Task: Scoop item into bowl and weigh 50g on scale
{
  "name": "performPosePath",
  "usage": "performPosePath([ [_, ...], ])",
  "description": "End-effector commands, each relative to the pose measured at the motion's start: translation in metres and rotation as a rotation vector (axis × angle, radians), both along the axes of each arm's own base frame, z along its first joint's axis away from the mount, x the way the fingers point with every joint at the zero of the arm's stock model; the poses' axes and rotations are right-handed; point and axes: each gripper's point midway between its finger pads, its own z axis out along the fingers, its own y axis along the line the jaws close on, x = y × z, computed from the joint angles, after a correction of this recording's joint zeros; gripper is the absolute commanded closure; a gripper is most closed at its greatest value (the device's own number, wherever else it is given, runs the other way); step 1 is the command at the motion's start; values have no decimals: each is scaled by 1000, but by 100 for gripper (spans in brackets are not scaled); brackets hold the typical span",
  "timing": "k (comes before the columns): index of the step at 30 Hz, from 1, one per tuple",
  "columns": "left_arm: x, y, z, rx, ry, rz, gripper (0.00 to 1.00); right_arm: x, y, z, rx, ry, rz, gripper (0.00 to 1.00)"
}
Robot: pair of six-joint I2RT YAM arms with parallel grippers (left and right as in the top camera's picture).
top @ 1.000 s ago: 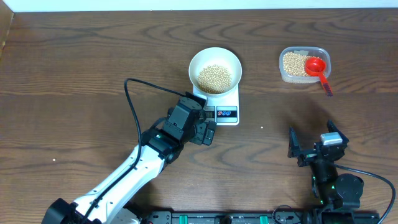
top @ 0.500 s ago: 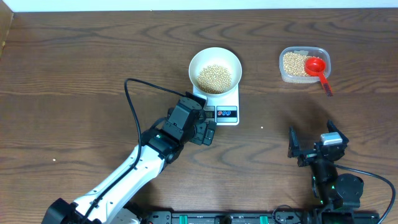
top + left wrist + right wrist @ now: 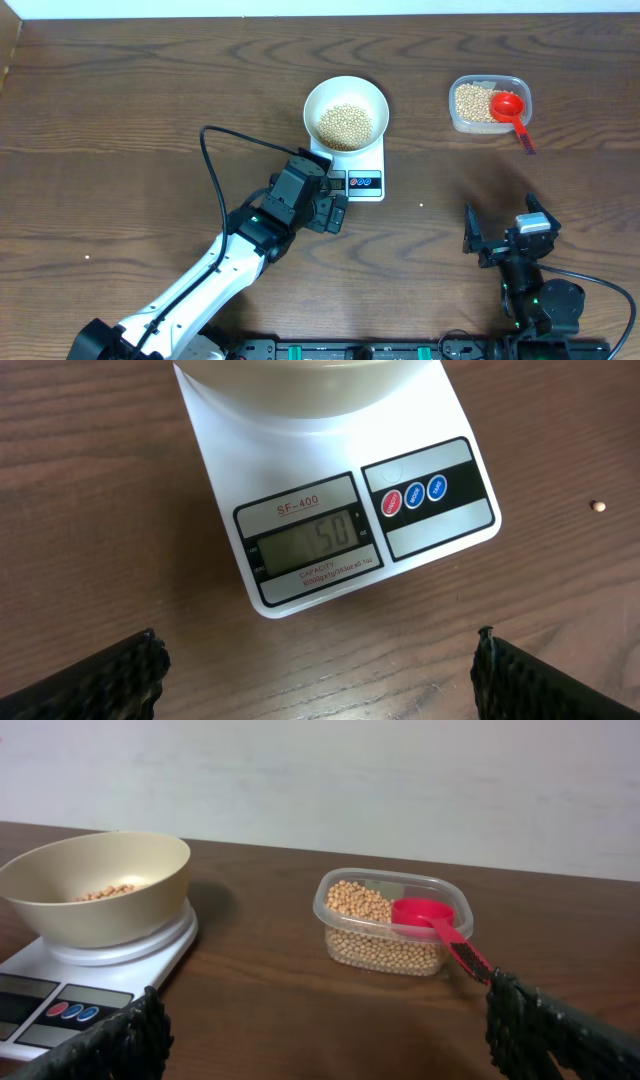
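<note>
Left wrist: scale (image 3: 300,470) marked SF-400 reads 150, lying lengthwise ahead, display end nearest the wide-open left gripper (image 3: 318,645).

The scale (image 3: 325,470) carries the label "SF-400" above its display (image 3: 308,540), which reads 150.

The white scale (image 3: 340,510) lies flat on the counter just ahead of the left gripper (image 3: 320,695), its grey display reading 150. The round white bowl (image 3: 345,90) stands upright on its far end, holding pale-tan beans (image 3: 345,124).
</note>
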Motion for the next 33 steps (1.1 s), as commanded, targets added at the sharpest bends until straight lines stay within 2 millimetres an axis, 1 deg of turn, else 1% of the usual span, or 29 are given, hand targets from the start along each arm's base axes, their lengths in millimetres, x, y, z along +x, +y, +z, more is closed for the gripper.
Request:
performPosePath([
  [1,0,1,0,0,1,-3,1,0,-1,-1,-10,-5,-9,1],
  [26,0,1,0,0,1,-3,1,0,-1,-1,-10,-5,-9,1],
  [33,-13,10,-11,42,64,-3,1,0,-1,-1,-10,-5,-9,1],
])
